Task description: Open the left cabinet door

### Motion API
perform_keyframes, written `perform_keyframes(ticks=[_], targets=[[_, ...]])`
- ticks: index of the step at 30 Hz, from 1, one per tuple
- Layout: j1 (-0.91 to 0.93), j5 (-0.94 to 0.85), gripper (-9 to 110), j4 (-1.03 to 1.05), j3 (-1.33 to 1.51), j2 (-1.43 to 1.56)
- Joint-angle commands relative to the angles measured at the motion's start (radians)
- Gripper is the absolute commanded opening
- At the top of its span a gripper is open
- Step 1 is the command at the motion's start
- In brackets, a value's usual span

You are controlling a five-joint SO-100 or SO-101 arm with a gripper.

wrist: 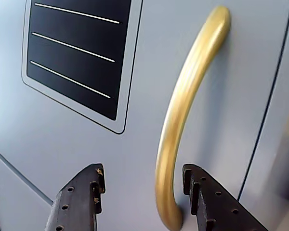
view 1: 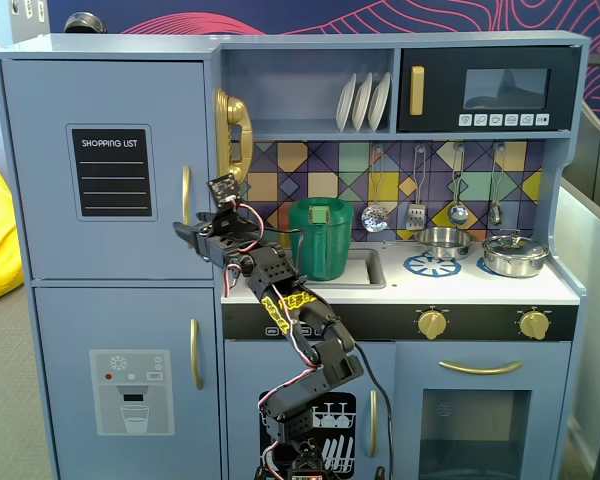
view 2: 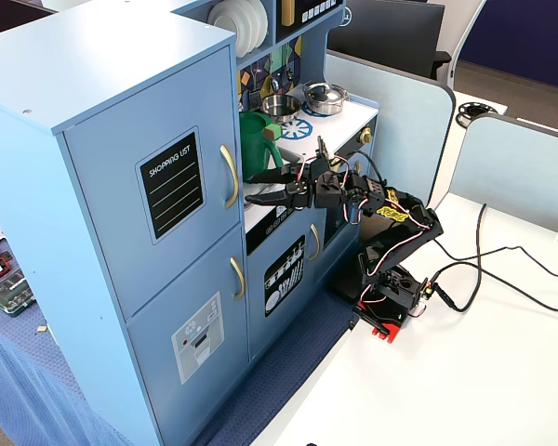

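Black two-finger gripper [wrist: 143,190] held open, jaws apart on either side of the lower end of the gold handle [wrist: 183,120] in the wrist view; no contact visible, handle sits in the gap, nearer the right finger. In a fixed view the gripper [view 1: 187,232] points left at the handle's lower part [view 1: 186,195], level with the bottom of the SHOPPING LIST chalkboard. The other fixed view shows the gripper [view 2: 251,189] just beside the same handle [view 2: 229,176], arm [view 2: 372,209] stretched out from its base [view 2: 386,297] on the white table [view 2: 465,372]. Door is the upper left panel of the blue-grey toy kitchen [view 1: 290,45], shut flush with its frame, black SHOPPING LIST chalkboard [view 1: 111,172] left of the handle. Below it, a second door with a grey water-dispenser panel [view 1: 131,391]. Right of the arm: green pitcher [view 1: 320,237] by the sink, pots [view 1: 515,255] on the stove, hanging utensils [view 1: 436,190] on the tiled back wall, plates [view 1: 365,100] on the upper shelf, microwave [view 1: 488,90] far right.
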Motion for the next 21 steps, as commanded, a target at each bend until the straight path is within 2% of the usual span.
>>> perform_keyframes(ticks=[1, 12, 21], targets=[[0.000, 0.003, 14, -0.077, -0.067, -0.025], [-0.017, 0.020, 13, -0.175, -0.063, -0.110], [-0.173, -0.138, 12, -0.267, -0.017, -0.120]])
